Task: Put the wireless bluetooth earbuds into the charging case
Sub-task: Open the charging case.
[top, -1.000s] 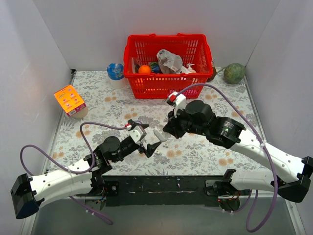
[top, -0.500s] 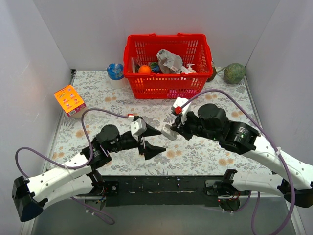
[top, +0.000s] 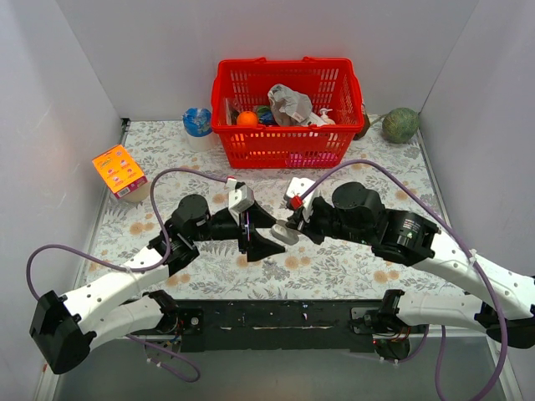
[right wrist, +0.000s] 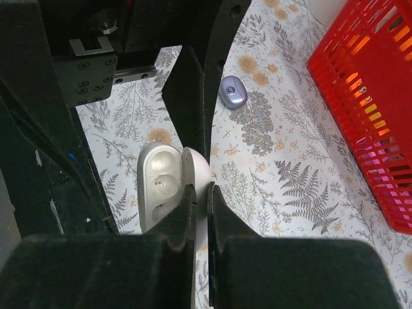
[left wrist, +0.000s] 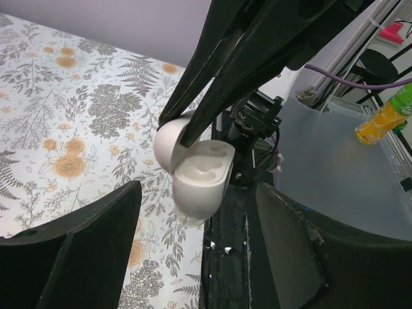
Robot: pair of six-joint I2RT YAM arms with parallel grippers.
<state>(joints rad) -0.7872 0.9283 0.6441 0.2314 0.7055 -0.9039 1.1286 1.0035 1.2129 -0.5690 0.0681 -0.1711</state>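
Observation:
My right gripper (right wrist: 201, 190) is shut on the lid of the open white charging case (right wrist: 161, 187) and holds it above the mat, its sockets showing and empty. In the top view the case (top: 284, 233) hangs between the two arms. My left gripper (top: 269, 234) is open, its fingers just short of the case without touching it. In the left wrist view the case (left wrist: 201, 172) floats just beyond my spread fingers (left wrist: 71, 257). One purplish earbud (right wrist: 232, 92) lies on the flowered mat below my grippers. Any other earbuds are out of view.
A red basket (top: 284, 146) with several items stands at the back. A blue-white ball-like cup (top: 198, 122) is to its left, an orange box (top: 119, 171) at the far left, and a green round thing (top: 400, 125) at the back right. The table's black front edge (left wrist: 238, 244) lies below the case.
My left arm has risen and moved a little right, its open fingers still just short of the case. My right gripper has stayed shut on the case and shifted slightly.

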